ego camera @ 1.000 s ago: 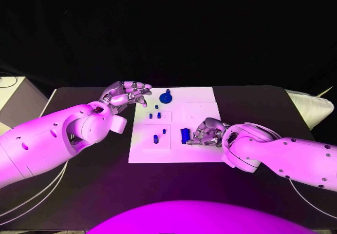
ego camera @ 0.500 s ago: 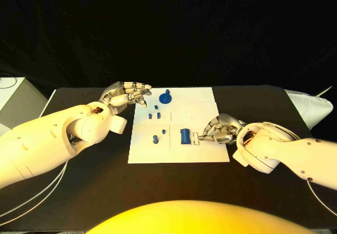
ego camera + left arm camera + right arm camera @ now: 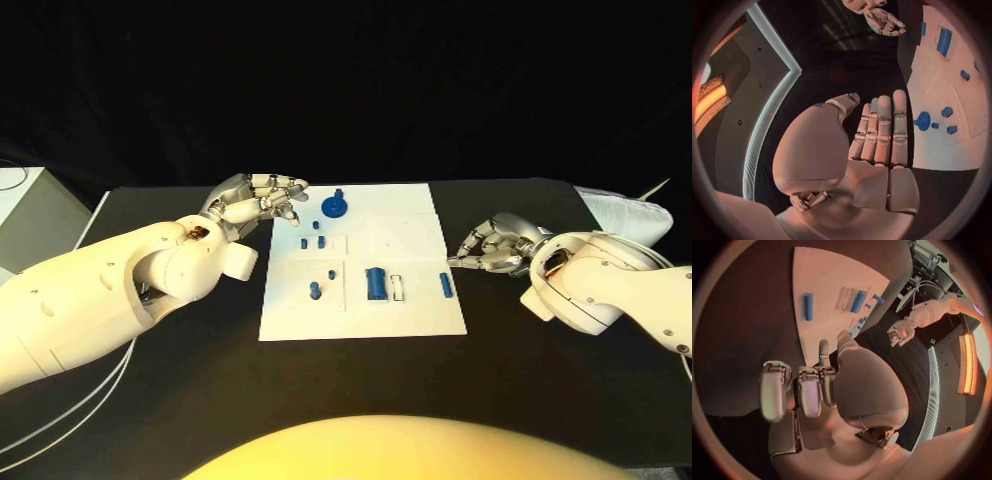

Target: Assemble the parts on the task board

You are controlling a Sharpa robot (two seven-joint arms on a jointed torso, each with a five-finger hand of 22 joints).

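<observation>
Parts lay scattered across the board, which sat in the middle of the worktop. What had just changed was on the right side: a second before, the right hand had been down on the board's near right area, over the tall block. It had since drawn back off the board's right edge and hovered over bare worktop, fingers curled in and, as far as I could see, holding nothing. Where it had been, a small blue peg lay flat near the board's right edge, with a pale slot between it and the block. From that I judged the peg had already been lying there, hidden under the hand, and the peg did not look seated in anything, so that piece was still to be fitted.

The left hand had hardly moved; it hung just off the board's far left corner with its fingers partly bent and close together, holding nothing. Near it, at the far end of the board, stood the round knob. Two short pins stood side by side a little nearer, and two more small pieces sat in the near left panel. Most of the assembly seemed still ahead.
</observation>
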